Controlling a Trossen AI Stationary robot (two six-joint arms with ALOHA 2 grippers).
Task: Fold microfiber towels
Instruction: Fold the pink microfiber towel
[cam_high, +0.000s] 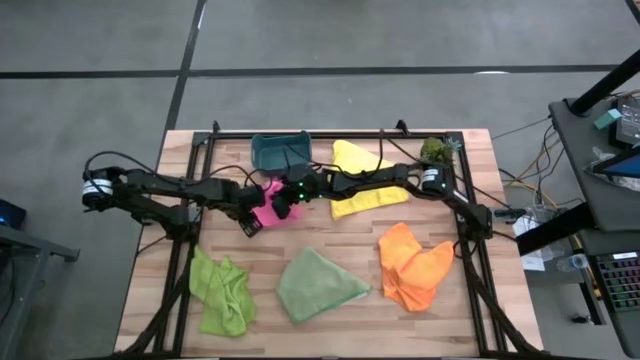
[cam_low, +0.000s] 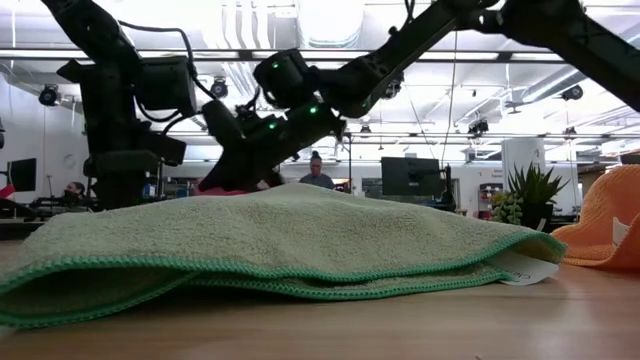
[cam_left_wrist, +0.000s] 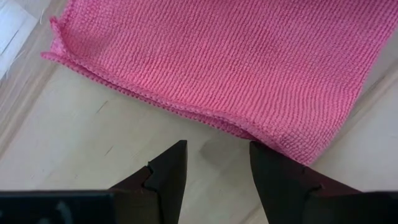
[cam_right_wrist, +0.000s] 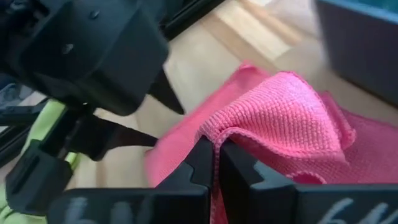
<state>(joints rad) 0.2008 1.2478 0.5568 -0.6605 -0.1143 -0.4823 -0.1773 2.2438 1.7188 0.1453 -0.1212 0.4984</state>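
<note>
Pink microfiber towel (cam_high: 268, 202), a small soft knit cloth, lies mid-table just in front of the teal plastic bin (cam_high: 279, 150), between both arms. Right gripper (cam_right_wrist: 216, 163) has its fingers clamped on a lifted fold. Left gripper (cam_left_wrist: 217, 165), fingers apart, hangs just off the towel's doubled edge, which runs crosswise ahead of it. Judgement: left must advance onto that edge.

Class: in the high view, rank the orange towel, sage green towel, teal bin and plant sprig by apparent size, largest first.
1. Sage green towel and orange towel: look alike, no clear order.
2. Teal bin.
3. Plant sprig.
</note>
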